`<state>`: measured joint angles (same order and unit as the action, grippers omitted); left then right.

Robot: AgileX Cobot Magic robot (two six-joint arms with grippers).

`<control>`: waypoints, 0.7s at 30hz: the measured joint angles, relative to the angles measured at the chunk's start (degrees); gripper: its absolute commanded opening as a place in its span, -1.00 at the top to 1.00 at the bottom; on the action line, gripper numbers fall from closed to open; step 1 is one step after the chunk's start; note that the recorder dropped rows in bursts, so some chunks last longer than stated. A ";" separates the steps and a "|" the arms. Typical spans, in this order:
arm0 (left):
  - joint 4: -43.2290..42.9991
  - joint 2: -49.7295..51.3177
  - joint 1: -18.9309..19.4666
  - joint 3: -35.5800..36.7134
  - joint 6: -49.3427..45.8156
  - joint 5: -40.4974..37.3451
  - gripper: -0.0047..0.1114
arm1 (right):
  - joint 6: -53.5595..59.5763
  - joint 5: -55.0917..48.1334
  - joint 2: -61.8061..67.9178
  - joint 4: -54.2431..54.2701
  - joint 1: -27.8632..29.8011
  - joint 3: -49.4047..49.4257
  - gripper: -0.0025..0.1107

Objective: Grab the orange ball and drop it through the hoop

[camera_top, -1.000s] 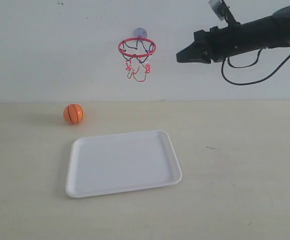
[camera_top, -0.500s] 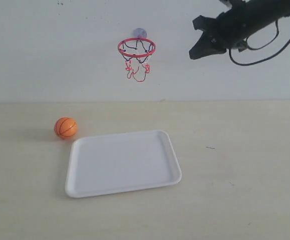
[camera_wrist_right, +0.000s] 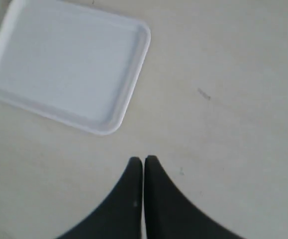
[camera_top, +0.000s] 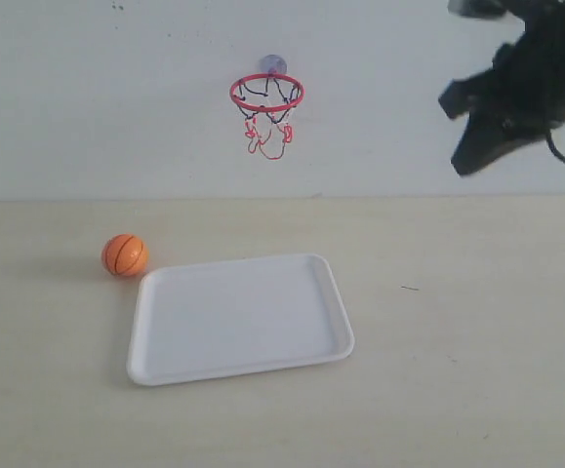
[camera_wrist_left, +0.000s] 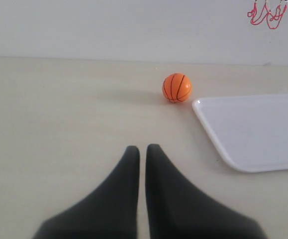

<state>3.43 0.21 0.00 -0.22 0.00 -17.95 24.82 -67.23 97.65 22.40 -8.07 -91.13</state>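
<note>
The orange ball rests on the table just left of the white tray's far left corner; the left wrist view has the ball ahead of my left gripper, which is shut and empty, well short of it. The hoop with its red ring and string net hangs on the back wall above the tray; only the net's lower strands reach the left wrist view. My right gripper is shut, empty, held high at the far right and pointing down; in its own view the right gripper hovers over bare table.
A white tray lies flat in the middle of the beige table, also seen as the tray and the tray from the wrists. A small dark mark sits on the table to the tray's right.
The ball has rolled left and nearer, slowing beside the tray's corner. My right arm has pulled back to the right from beside the hoop and tipped its gripper downward.
</note>
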 measured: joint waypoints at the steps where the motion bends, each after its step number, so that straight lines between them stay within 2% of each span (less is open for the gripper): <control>1: 0.00 0.00 0.00 0.00 0.00 0.00 0.85 | 0.28 1.78 -2.56 0.00 0.00 4.03 0.96; 6: 0.00 0.00 0.00 0.00 0.00 0.00 0.85 | 5.19 14.89 -15.89 4.98 0.00 28.58 0.96; 11: 0.00 0.00 0.00 0.00 0.00 0.00 0.85 | 15.33 29.97 -31.42 21.61 0.00 51.44 0.96; 16: 0.00 0.00 0.00 0.00 0.00 0.00 0.85 | 18.24 38.93 -45.51 30.51 0.00 62.19 0.96; 21: 0.00 0.00 0.00 0.00 0.00 0.00 0.85 | 18.50 39.48 -55.78 31.94 0.00 64.58 0.96</control>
<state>3.43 0.21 0.00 -0.22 0.00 -17.95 43.32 -27.74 41.87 54.34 -8.07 -26.55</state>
